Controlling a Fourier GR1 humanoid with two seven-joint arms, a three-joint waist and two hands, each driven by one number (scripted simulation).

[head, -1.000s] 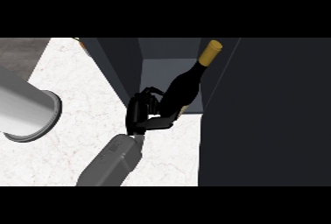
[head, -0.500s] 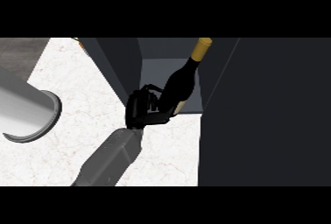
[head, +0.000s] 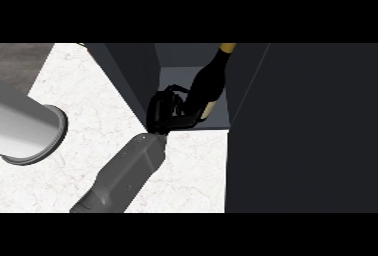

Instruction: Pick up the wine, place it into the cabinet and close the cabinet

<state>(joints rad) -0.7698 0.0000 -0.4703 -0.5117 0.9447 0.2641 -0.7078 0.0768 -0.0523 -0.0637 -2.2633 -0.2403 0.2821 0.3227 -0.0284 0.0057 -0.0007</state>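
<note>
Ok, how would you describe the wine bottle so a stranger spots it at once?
Find the dark grey cabinet at the back of the white marble counter. In its opening leans the wine bottle, its lower end gripped by the black left hand. Its gold-capped neck, tilted up and right, marks it out from everything else.

One wine bottle [head: 210,81], one cabinet [head: 133,75], one hand [head: 167,109] and one grey cylinder [head: 22,131] (singles all)

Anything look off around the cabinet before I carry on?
Only the wine bottle: it is tilted, gold-capped neck leaning into the open cabinet, with the left hand curled round its lower body. Nothing spilled or damaged shows.
</note>
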